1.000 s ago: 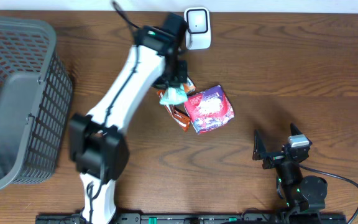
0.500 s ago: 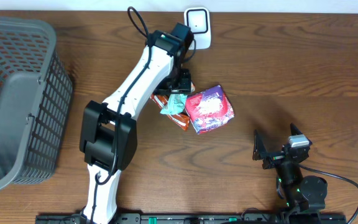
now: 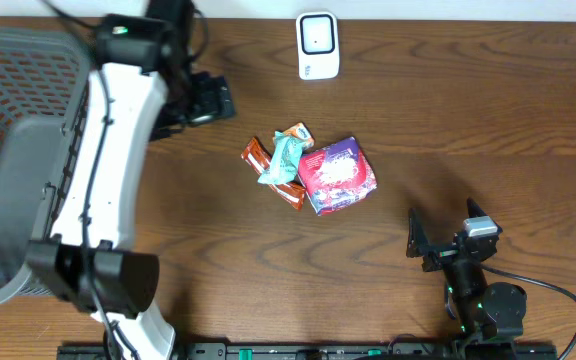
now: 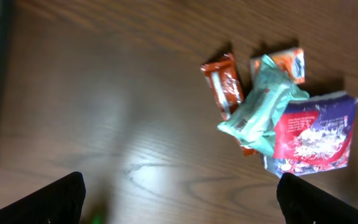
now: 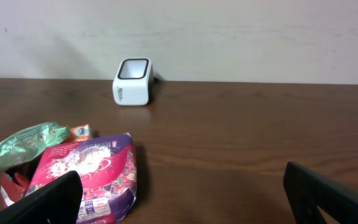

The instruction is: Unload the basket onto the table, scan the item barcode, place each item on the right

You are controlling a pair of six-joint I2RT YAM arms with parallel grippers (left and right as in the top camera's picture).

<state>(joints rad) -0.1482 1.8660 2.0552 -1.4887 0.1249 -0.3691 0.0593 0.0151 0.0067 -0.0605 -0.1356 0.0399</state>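
Dark wood-grain worktop [image 3: 468, 120], pale wall behind its far edge.

- White scanner [image 3: 317, 45]: upright at the middle of the far edge, well apart from the goods.
- Grey mesh basket [image 3: 28, 150]: at the left edge.
- Goods, one small heap around the middle of the worktop: a purple pouch [image 3: 336, 176], a mint-green packet [image 3: 284, 155] lying across orange-brown bars [image 3: 257, 153] and touching the pouch.
- Left gripper [image 3: 220, 100]: near the far-left corner beside the basket, released, fingers spread wide with nothing between them, clear of the heap.
- Right gripper [image 3: 446, 232]: towards the near-right corner, released and empty, facing the scanner.
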